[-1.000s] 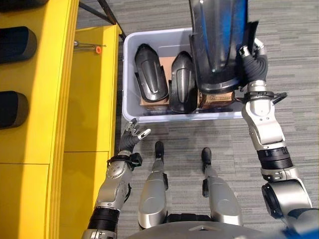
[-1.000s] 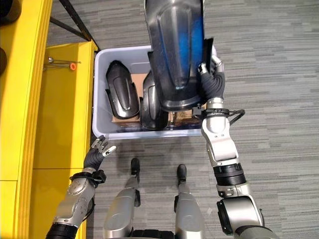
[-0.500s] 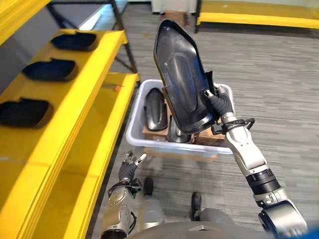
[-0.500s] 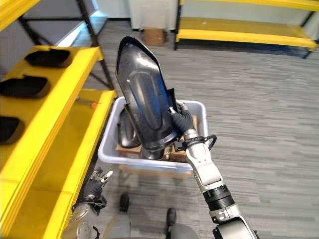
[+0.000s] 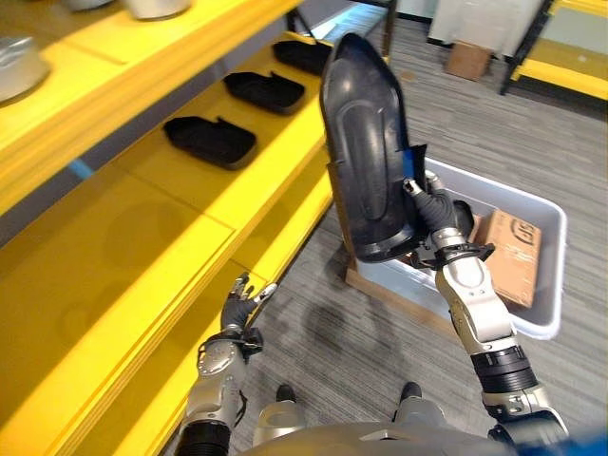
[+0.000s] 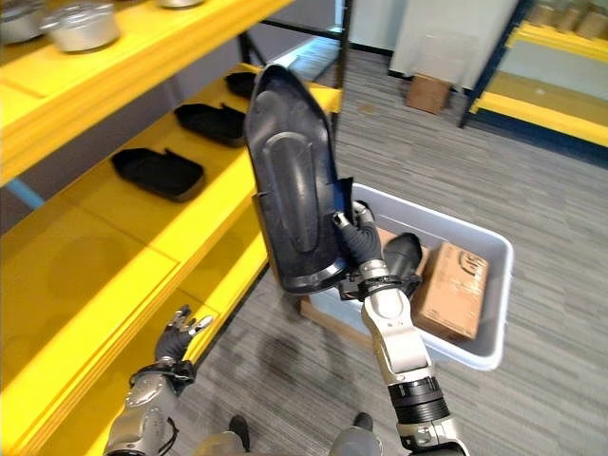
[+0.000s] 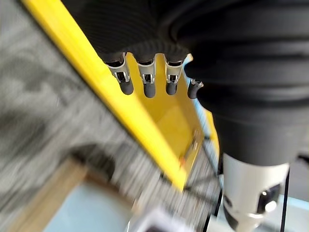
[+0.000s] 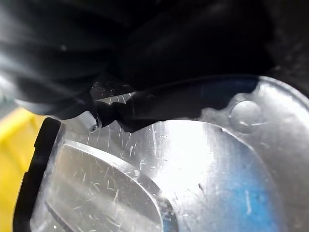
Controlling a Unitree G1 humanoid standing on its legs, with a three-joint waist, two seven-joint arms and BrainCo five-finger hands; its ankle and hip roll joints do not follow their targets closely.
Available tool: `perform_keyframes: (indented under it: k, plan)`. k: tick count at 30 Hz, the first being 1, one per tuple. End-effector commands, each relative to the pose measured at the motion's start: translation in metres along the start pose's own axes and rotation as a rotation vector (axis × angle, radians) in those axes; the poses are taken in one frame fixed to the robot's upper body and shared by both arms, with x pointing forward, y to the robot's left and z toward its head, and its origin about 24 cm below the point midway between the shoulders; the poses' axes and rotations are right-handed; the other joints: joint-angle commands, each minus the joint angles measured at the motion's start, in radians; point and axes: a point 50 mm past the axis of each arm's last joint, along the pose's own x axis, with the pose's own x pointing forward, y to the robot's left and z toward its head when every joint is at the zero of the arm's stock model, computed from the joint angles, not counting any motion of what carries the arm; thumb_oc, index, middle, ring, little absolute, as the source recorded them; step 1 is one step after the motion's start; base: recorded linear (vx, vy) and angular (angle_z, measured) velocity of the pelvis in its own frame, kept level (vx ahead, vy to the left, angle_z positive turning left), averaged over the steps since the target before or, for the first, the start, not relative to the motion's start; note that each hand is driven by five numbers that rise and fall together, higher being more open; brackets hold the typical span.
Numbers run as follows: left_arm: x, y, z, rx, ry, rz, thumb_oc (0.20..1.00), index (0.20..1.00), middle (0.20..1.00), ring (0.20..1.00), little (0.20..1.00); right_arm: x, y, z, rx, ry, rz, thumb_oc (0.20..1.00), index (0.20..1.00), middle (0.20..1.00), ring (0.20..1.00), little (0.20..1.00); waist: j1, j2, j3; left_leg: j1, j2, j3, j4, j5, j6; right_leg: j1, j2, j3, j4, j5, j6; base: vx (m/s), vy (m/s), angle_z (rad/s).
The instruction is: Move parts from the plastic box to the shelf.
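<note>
Standing along the left: a yellow shelf [image 5: 142, 247], carrying three black parts [image 5: 211, 141] in a row on its middle level and metal pots [image 6: 84, 24] on the level above. Sitting on the grey carpet floor [image 6: 313, 380] to the right of the shelf: a pale plastic box [image 6: 494, 313], resting on a wooden board [image 5: 399, 296] and holding a cardboard carton [image 6: 454, 290] plus another black part [image 6: 401, 255]. Rising upright between shelf and box: a large black moulded part [image 5: 366, 152], clamped at its lower right edge by the right hand [image 5: 432, 204], with fingers curling round the rim. Lifting well clear of the box, leaning slightly toward the shelf. Hanging low near the shelf's front edge: the left hand [image 5: 239, 302], fingers spreading loosely apart and gripping nothing, dark fingertips [image 7: 149, 89] showing against the yellow edge in its wrist view. Lying far off on the floor at the back: a small cardboard box [image 6: 427, 92].
</note>
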Motion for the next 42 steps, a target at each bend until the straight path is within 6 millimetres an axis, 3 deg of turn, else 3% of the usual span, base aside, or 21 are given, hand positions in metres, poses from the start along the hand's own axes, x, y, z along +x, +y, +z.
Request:
perform_keyframes:
  k: [1,7,8,9,11,13,15,18,22,24,35,41,42]
  plan:
    - [-0.01,0.005,0.023,0.024,-0.143,0.005,1.0,1.0,1.0,1.0,1.0,0.016,0.009,0.043,0.039,-0.206,0.046,0.2,0.2,0.2,0.2,0.2,0.017,0.01,-0.007,0.018,0.035,0.024,-0.066,0.087,-0.02,0.049,-0.018,0.015,-0.049,-0.046,0.053,0.05,0.329,0.25]
    - [-0.014,0.015,0.02,-0.009,-0.149,0.07,1.0,1.0,1.0,1.0,1.0,0.015,0.022,0.033,0.071,-0.161,0.106,0.2,0.2,0.2,0.2,0.2,0.049,0.032,0.002,0.033,0.009,0.005,-0.066,0.055,-0.003,0.013,-0.02,0.059,0.092,-0.049,0.051,0.04,0.314,0.03]
    - [-0.014,0.016,0.021,-0.01,-0.151,0.078,1.0,1.0,1.0,1.0,1.0,0.013,0.021,0.033,0.059,-0.161,0.107,0.2,0.2,0.2,0.2,0.2,0.048,0.038,0.008,0.038,0.002,-0.006,-0.066,0.052,0.002,0.001,-0.005,0.082,0.127,-0.054,0.048,0.09,0.338,0.14]
    - [-0.011,0.012,0.02,-0.005,-0.147,0.065,1.0,1.0,1.0,1.0,1.0,0.007,0.014,0.03,0.044,-0.156,0.095,0.2,0.2,0.2,0.2,0.2,0.022,0.051,0.012,0.042,-0.017,-0.052,-0.066,0.044,0.016,-0.032,0.068,0.19,0.163,-0.063,0.044,0.12,0.29,0.31]
    - [-0.01,0.007,0.021,-0.006,-0.147,0.042,1.0,1.0,1.0,1.0,1.0,-0.001,0.005,0.026,0.031,-0.145,0.076,0.2,0.2,0.2,0.2,0.2,-0.019,0.061,0.014,0.033,-0.048,-0.124,-0.066,0.035,0.027,-0.082,0.127,0.264,0.102,-0.067,0.029,0.15,0.18,1.3]
    - [-0.01,0.006,0.021,-0.004,-0.146,0.032,1.0,1.0,1.0,1.0,1.0,-0.003,0.001,0.026,0.033,-0.145,0.07,0.2,0.2,0.2,0.2,0.2,-0.044,0.066,0.021,0.033,-0.055,-0.164,-0.066,0.035,0.032,-0.117,0.116,0.287,0.014,-0.064,0.02,0.11,0.022,1.97]
    - [-0.006,0.001,0.026,0.014,-0.159,0.005,1.0,1.0,1.0,1.0,1.0,-0.003,-0.002,0.031,0.032,-0.168,0.059,0.2,0.2,0.2,0.2,0.2,-0.065,0.074,0.025,0.024,-0.059,-0.212,-0.066,0.039,0.047,-0.19,0.115,0.388,-0.088,-0.054,0.016,0.09,-0.027,0.51]
    - [-0.003,-0.006,0.032,0.015,-0.174,-0.03,1.0,1.0,1.0,1.0,1.0,-0.006,0.0,0.031,0.056,-0.166,0.066,0.2,0.2,0.2,0.2,0.2,-0.097,0.069,0.031,0.027,-0.062,-0.262,-0.066,0.039,0.061,-0.203,0.108,0.428,-0.13,-0.045,0.026,0.08,-0.091,0.95]
    - [-0.001,-0.011,0.033,0.012,-0.172,-0.059,1.0,1.0,1.0,1.0,1.0,-0.014,-0.009,0.017,0.046,-0.108,0.054,0.2,0.2,0.2,0.2,0.2,-0.099,0.023,0.0,0.006,-0.068,-0.286,-0.066,0.028,0.074,-0.163,0.12,0.448,-0.049,-0.045,0.021,0.04,-0.213,1.28]
    - [-0.004,-0.009,0.032,-0.006,-0.173,-0.047,1.0,1.0,1.0,1.0,1.0,-0.015,-0.01,0.011,0.032,-0.08,0.068,0.2,0.2,0.2,0.2,0.2,-0.092,0.021,-0.012,0.003,-0.046,-0.299,-0.066,0.044,0.075,-0.157,0.15,0.443,-0.025,-0.045,0.029,0.06,-0.234,0.73]
    - [-0.016,0.0,0.014,-0.05,-0.116,-0.014,1.0,1.0,1.0,1.0,1.0,-0.021,-0.003,-0.011,0.011,0.027,0.167,0.2,0.2,0.2,0.2,0.2,-0.054,0.013,-0.054,-0.008,0.035,-0.299,-0.058,0.101,0.083,-0.094,0.206,0.406,-0.041,-0.047,0.037,0.07,-0.22,0.05]
    - [-0.015,0.0,0.012,-0.061,-0.111,-0.015,1.0,1.0,1.0,1.0,1.0,-0.02,0.001,-0.028,-0.083,0.104,0.238,0.2,0.2,0.2,0.2,0.2,-0.041,-0.005,-0.041,-0.013,0.034,-0.239,-0.041,0.103,0.07,-0.063,0.203,0.373,-0.034,-0.036,0.038,0.01,-0.123,0.33]
    - [-0.013,-0.003,0.014,-0.047,-0.114,-0.032,1.0,1.0,1.0,1.0,1.0,-0.02,0.003,-0.037,-0.095,0.145,0.255,0.2,0.2,0.2,0.2,0.2,-0.045,-0.008,-0.038,-0.006,0.031,-0.195,-0.035,0.101,0.063,-0.052,0.195,0.349,-0.03,-0.031,0.039,0.02,-0.054,0.51]
